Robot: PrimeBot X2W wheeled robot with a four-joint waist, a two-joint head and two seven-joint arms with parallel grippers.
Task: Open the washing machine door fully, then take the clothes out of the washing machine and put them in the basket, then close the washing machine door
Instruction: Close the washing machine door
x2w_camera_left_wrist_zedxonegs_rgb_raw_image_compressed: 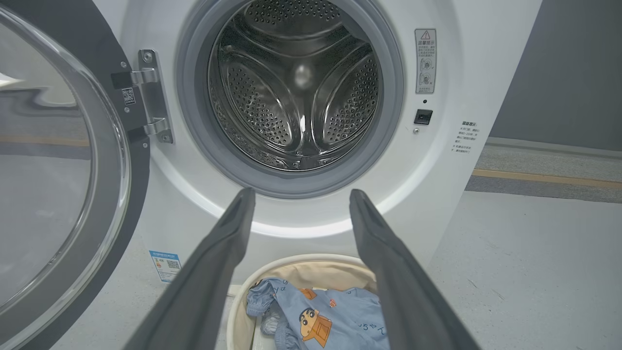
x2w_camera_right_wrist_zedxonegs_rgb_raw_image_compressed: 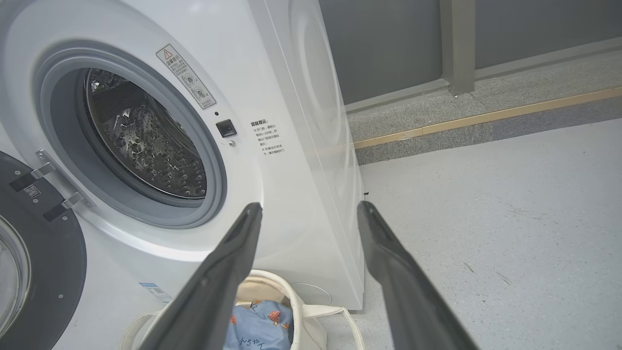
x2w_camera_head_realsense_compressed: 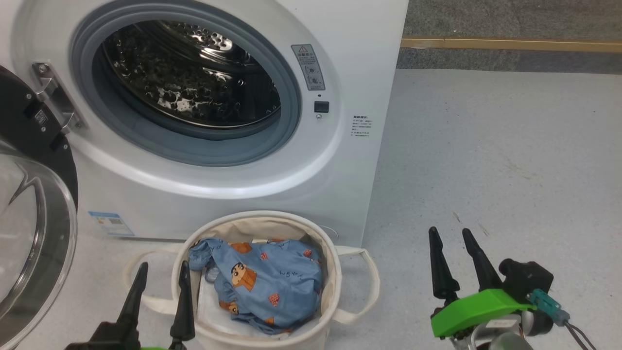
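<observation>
The clothes [x2w_camera_head_realsense_compressed: 265,284], a light blue garment printed with orange-brown cartoon figures, lie bunched inside the basket [x2w_camera_head_realsense_compressed: 252,215], over a white sheet [x2w_camera_head_realsense_compressed: 210,304]. The cream canvas basket stands on the floor [x2w_camera_head_realsense_compressed: 486,170] just in front of the washing machine [x2w_camera_head_realsense_compressed: 350,73], below its grey-rimmed opening. The washing machine door [x2w_camera_head_realsense_compressed: 29,228] is swung wide open on the left, with its glass bowl facing the camera.

In the head view, the left claw [x2w_camera_head_realsense_compressed: 164,266] hangs at the basket's left rim and the right claw [x2w_camera_head_realsense_compressed: 449,231] over bare floor well to its right. Both have their fingers spread and grip nothing. A green bracket [x2w_camera_head_realsense_compressed: 481,311] sits behind the right claw.

The left wrist view looks straight into the drum [x2w_camera_left_wrist_zedxonegs_rgb_raw_image_compressed: 296,87], showing perforated steel and lifter ribs, the hinge [x2w_camera_left_wrist_zedxonegs_rgb_raw_image_compressed: 153,97] and the blue sticker [x2w_camera_left_wrist_zedxonegs_rgb_raw_image_compressed: 165,265]. The right wrist view shows the washer's side panel [x2w_camera_right_wrist_zedxonegs_rgb_raw_image_compressed: 316,97], a yellow floor strip [x2w_camera_right_wrist_zedxonegs_rgb_raw_image_compressed: 486,116] and a grey wall [x2w_camera_right_wrist_zedxonegs_rgb_raw_image_compressed: 388,39].
</observation>
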